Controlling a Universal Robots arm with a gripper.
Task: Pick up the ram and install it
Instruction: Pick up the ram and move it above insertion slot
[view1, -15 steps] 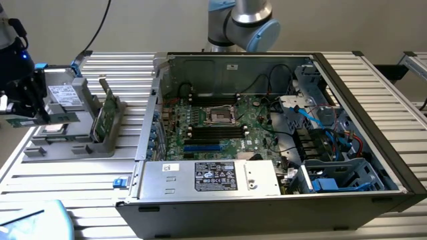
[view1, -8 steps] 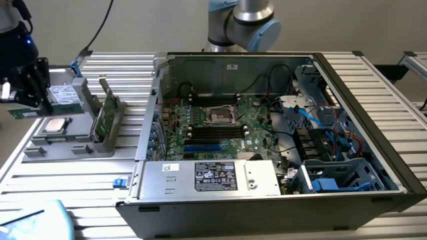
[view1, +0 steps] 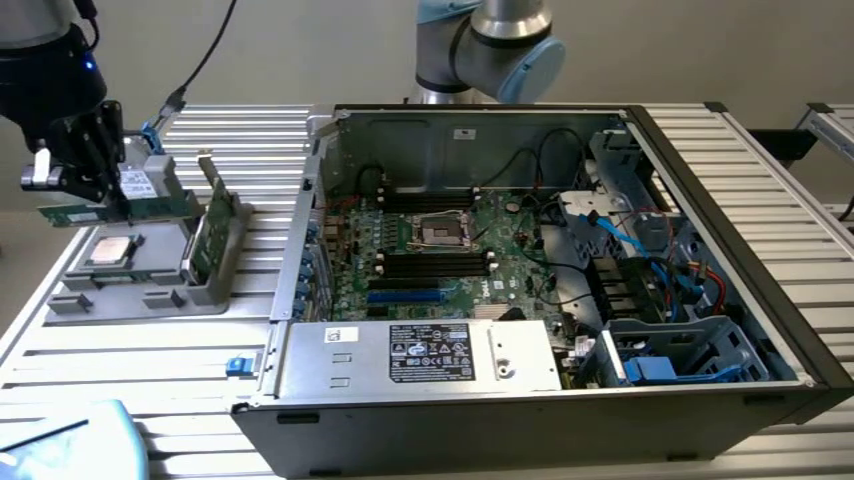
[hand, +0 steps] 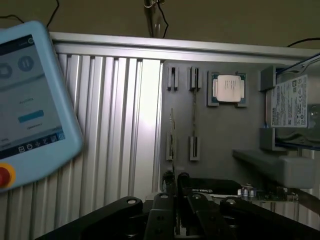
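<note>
The gripper (view1: 96, 195) hangs at the exterior view's left, above the grey holder tray (view1: 134, 290) on the desk (view1: 160, 370). Its fingers are drawn in narrow and pinch the ram (view1: 74, 213), which lies level across them as a long green strip. In the wrist view the ram (hand: 250, 194) sits close under the gripper (hand: 175, 192). The tray's narrow slots (hand: 194, 147) are far below and one pair looks vacant, so the stick appears lifted clear.

The step in hand looks like the carry off the holder, with installation not yet done. The open computer case (view1: 721, 330) stands well apart toward the exterior view's right, and its black memory slots (view1: 427, 265) on the motherboard (view1: 441, 240) are bare.

The expansion card (view1: 211, 225) stands upright in the tray just beside the ram's far end, so that end probably needs height to clear it. The grip seems near the middle, which with smooth, slow motion should help prevent twisting. The processor chip (view1: 110, 250) lies untouched below.
</note>
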